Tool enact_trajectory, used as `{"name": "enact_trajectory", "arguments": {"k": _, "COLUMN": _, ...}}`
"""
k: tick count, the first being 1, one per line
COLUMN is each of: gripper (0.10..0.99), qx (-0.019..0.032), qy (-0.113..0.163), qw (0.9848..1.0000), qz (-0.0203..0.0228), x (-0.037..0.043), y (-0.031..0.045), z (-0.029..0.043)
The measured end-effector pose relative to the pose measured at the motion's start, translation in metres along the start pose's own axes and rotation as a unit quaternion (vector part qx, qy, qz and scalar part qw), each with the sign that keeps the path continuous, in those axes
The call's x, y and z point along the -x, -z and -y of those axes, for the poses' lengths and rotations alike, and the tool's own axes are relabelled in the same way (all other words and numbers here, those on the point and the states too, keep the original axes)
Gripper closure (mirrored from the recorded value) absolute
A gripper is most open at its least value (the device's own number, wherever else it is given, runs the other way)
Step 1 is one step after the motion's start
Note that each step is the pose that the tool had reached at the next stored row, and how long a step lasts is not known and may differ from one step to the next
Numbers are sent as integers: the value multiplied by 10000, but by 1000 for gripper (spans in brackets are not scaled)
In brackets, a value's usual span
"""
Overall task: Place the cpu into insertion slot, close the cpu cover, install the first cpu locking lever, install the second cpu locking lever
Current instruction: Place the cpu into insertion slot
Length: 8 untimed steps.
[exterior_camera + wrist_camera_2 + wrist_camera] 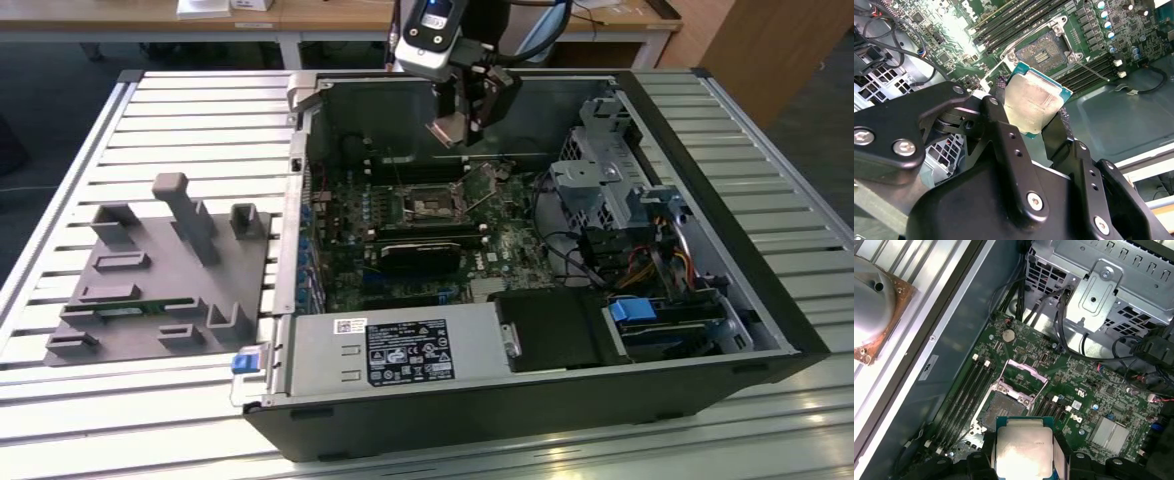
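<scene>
The hand [458, 125] is clamped on the cpu [1036, 105] by two opposite edges, holding it tilted in the air inside the open computer case [561, 405]. The insertion slot [1002, 407] lies below it on the motherboard [1089, 390] and a little offset. Its pin field is bare, and the cpu cover [1022, 371] stands raised.

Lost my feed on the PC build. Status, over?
Gripper shut on the cpu, above the motherboard. Insertion slot bare, cpu cover raised open. Nothing between cpu and slot.
</scene>
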State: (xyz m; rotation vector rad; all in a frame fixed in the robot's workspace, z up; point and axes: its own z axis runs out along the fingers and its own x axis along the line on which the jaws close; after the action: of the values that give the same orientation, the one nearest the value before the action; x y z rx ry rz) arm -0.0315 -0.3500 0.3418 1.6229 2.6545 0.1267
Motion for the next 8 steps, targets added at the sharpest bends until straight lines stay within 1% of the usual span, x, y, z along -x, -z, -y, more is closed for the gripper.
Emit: {"name": "enact_trajectory", "arguments": {"k": 8, "gripper": 545, "qx": -3, "qy": -2, "qw": 10000, "qz": -1, "x": 1, "y": -14, "z": 1}}
